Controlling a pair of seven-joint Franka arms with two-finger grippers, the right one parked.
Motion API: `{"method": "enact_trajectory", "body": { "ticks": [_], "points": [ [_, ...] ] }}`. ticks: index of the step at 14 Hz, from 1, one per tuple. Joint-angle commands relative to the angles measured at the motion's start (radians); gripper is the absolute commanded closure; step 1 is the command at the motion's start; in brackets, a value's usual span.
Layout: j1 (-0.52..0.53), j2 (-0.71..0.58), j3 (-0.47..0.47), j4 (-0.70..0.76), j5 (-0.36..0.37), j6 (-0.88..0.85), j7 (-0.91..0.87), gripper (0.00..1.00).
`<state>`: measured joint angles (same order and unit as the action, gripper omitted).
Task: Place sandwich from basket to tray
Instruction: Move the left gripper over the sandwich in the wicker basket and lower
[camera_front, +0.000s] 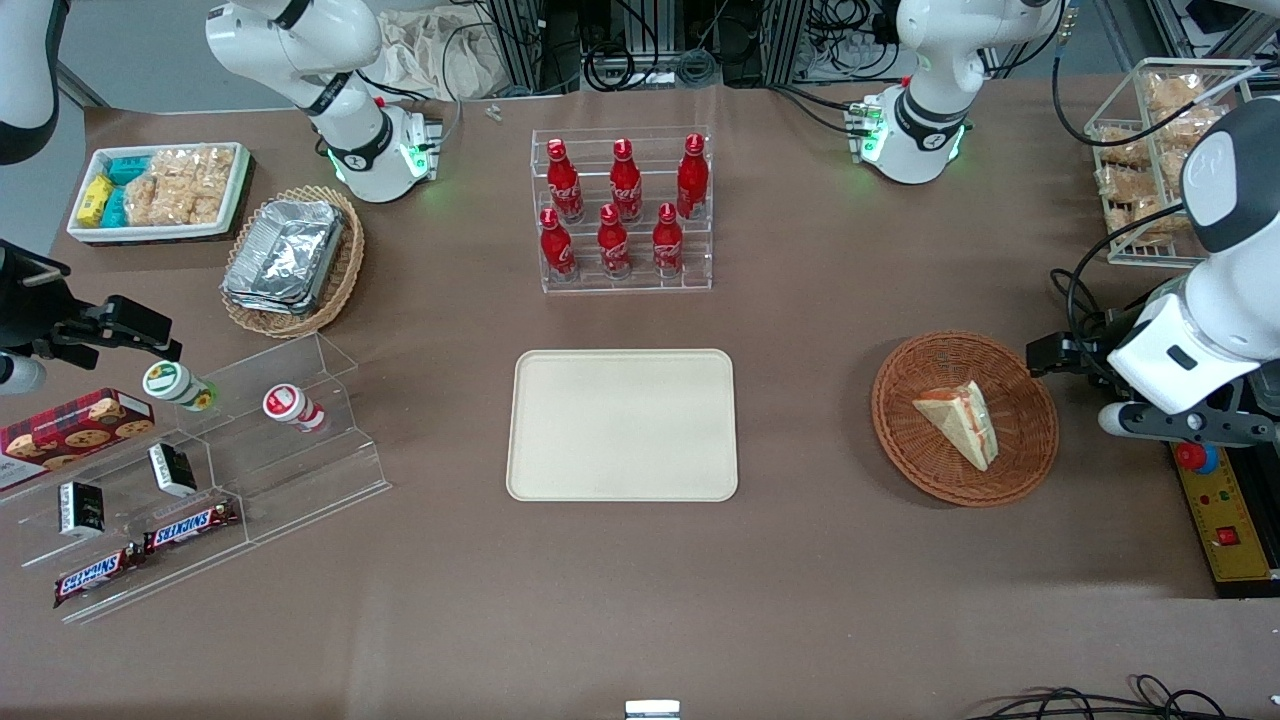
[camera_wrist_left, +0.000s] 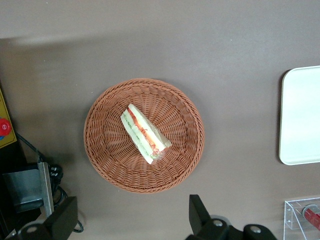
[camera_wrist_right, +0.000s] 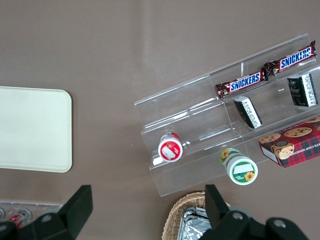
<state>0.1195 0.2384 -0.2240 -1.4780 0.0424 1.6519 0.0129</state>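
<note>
The sandwich, a wrapped pale wedge with red and green filling, lies in the middle of the round reddish-brown basket. My gripper hovers above the table just outside the basket's rim, toward the working arm's end. It is open, its black fingers spread wide with only bare table between them. The cream tray lies flat and bare in the middle of the table, a basket's width from the basket.
A clear rack of red bottles stands farther from the front camera than the tray. A control box with a red button lies beside the basket. A wire basket of pastries stands near the working arm's base. Snack shelves occupy the parked arm's end.
</note>
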Motion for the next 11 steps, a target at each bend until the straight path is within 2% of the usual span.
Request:
{"method": "enact_trajectory", "body": {
  "ticks": [1, 5, 7, 11],
  "points": [
    [-0.006, 0.022, 0.0, 0.036, -0.009, -0.007, -0.017, 0.0],
    [-0.03, 0.041, -0.006, 0.027, 0.011, -0.007, -0.034, 0.0],
    [-0.066, 0.062, -0.008, 0.012, 0.094, -0.006, -0.097, 0.0],
    [-0.072, 0.05, -0.009, -0.117, 0.086, 0.098, -0.279, 0.0]
  ]
}}
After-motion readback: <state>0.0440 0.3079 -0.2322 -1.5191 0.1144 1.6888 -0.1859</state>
